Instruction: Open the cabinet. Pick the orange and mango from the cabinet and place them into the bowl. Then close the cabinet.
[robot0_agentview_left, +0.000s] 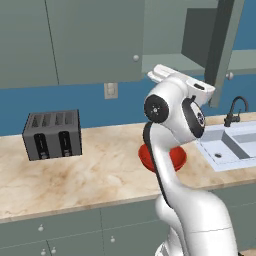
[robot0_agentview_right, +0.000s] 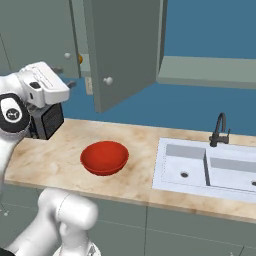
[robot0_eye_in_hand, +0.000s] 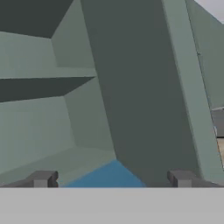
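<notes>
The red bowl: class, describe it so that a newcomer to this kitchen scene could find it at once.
Start at the marble-look counter under the wall cabinets. Left of the sink, right of the toaster, sits the red bowl. It is the one glossy red, round thing there.

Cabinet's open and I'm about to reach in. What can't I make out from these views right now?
- Orange: right base view shows a sliver; the open door and frame hide the rest.
- Mango: cannot make it out. The hand view looks past the door at bare shelves.
- Bowl: left base view, mostly behind the arm; its contents are hidden there.
- Gripper: fingertips wide apart and open, cut off by the hand view's bottom edge.
</notes>
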